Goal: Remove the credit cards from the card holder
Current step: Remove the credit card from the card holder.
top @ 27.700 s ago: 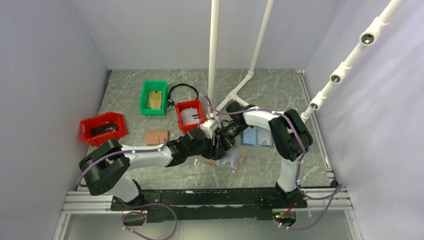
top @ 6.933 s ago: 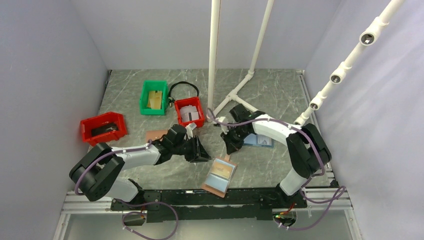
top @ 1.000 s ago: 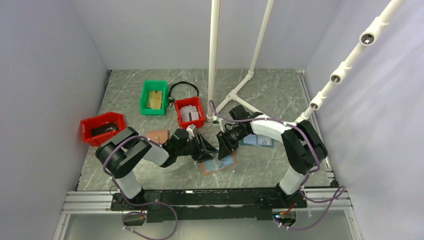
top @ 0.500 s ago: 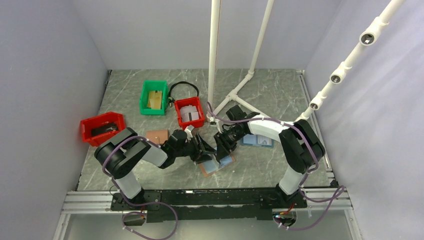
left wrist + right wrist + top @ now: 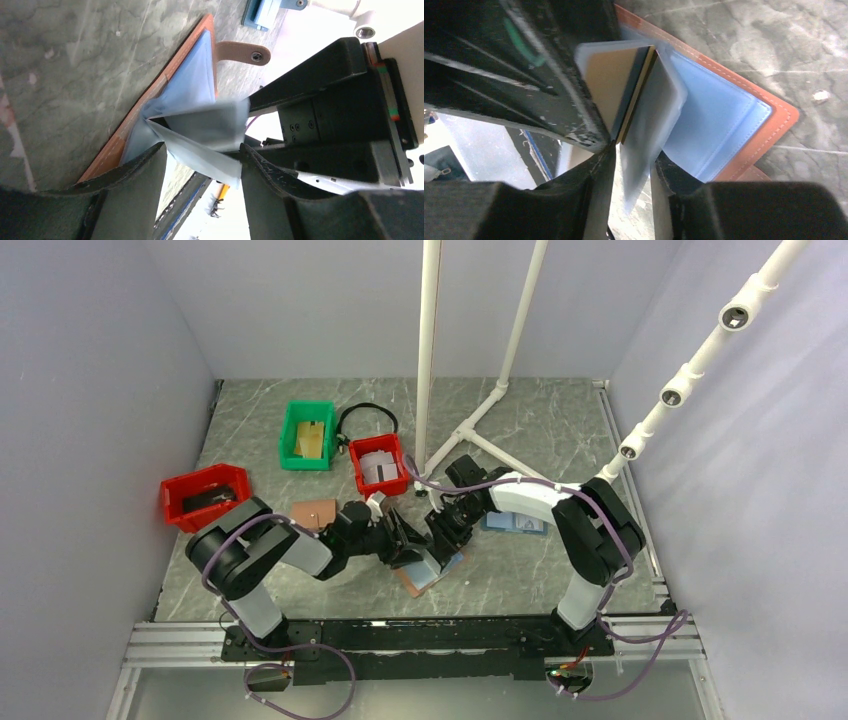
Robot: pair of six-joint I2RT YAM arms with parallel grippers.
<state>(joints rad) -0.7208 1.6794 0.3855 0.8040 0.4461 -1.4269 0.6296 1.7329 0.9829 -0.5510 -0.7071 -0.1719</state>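
nothing readable here tbh, no legible print on the card holder (image 5: 734, 120) or the blurry credit cards (image 5: 649, 115), marks on the blue holder (image 5: 515, 523) right of it too tiny to read

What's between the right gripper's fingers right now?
A translucent sleeve of the card holder stands between the fingers of the right gripper, seen in the right wrist view.

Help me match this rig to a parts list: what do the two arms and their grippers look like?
The left arm and right arm match: white shells between bulky black joints, with a thin purple cable looped along each. The left gripper and right gripper are black, each with two tapered, wedge-like fingers. The right one's side carries a green-and-red strip.
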